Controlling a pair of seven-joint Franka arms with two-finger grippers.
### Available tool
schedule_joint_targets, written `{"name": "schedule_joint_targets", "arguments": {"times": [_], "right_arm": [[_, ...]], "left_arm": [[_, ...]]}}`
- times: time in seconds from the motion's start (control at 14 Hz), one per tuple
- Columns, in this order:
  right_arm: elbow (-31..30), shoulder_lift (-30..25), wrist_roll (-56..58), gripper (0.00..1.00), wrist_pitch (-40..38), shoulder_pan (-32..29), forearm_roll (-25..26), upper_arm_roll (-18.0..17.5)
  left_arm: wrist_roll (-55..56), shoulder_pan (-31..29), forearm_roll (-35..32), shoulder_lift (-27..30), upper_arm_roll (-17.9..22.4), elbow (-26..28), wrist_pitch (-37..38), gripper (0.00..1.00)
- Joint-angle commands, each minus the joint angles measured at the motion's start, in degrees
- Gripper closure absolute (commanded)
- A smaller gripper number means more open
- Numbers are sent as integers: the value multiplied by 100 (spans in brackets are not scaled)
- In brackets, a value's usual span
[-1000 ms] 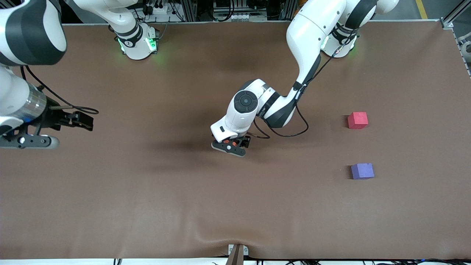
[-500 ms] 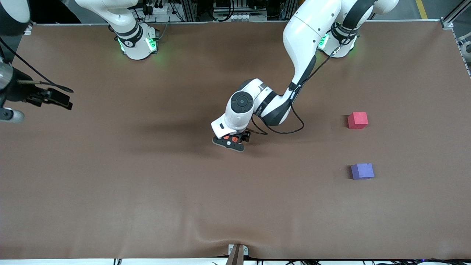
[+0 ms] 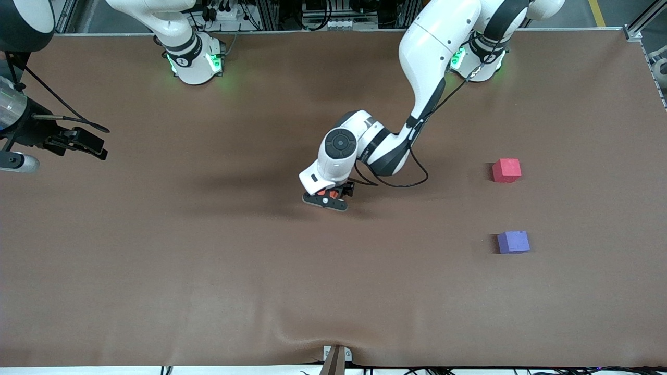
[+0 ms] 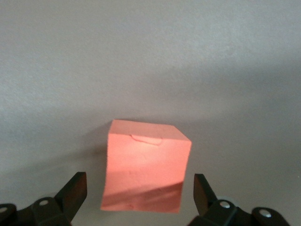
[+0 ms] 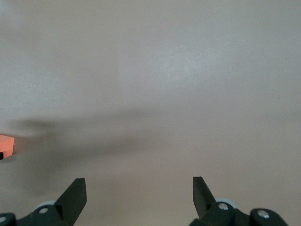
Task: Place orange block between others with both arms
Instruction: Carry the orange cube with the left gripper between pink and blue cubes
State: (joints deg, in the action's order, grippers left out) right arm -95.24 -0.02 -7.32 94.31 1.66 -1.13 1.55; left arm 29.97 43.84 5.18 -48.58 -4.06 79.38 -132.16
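Observation:
The orange block rests on the brown table near its middle, mostly hidden under the left hand in the front view, where only a sliver shows. My left gripper is down around it, open, with a finger on each side and a gap to each face. The red-pink cube and the purple cube sit apart toward the left arm's end, the purple one nearer the front camera. My right gripper hangs open and empty over the right arm's end. The orange block's edge shows there.
A brown mat covers the whole table. It has a raised wrinkle by a clamp at the middle of the edge nearest the front camera. The left arm's black cable loops beside its wrist.
The right arm has pulled back toward its own end of the table and now holds there. The left gripper has settled slightly lower around the orange block.

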Motion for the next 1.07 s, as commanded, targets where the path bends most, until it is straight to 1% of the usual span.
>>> {"name": "schedule_joint_targets", "arguments": {"times": [0.0, 0.14, 0.21, 0.29, 0.5, 0.57, 0.71, 0.86, 1.0], "right_arm": [[-145, -279, -59, 0, -9, -95, -90, 3], [57, -261, -50, 0, -490, -139, -28, 117], [102, -261, -41, 0, -676, -226, -45, 153], [102, -261, -41, 0, -651, -271, -80, 153], [102, -235, -58, 0, -64, -236, -98, 144], [102, -217, -59, 0, 7, -219, -89, 135], [102, -217, 20, 0, 8, -218, -54, 135], [111, -208, 82, 0, 8, -236, -72, 135], [111, -208, 135, 0, 17, -227, -81, 135]], "left_arm": [[131, 54, 149, -55, 37, -28, -12, 0], [88, 54, 115, -90, 46, -28, -12, 0], [88, 46, 115, -125, 37, -28, -12, 17], [131, 54, 106, -143, 46, -28, -20, 36], [140, 63, 62, -125, 63, -36, -20, 90], [149, 63, 62, -82, 89, -37, -38, 100], [176, -147, 53, 137, 151, -28, -21, 100], [167, -629, 53, 585, 160, 42, 119, 100], [88, -1112, 53, 1129, 151, 261, 549, 100]]}}
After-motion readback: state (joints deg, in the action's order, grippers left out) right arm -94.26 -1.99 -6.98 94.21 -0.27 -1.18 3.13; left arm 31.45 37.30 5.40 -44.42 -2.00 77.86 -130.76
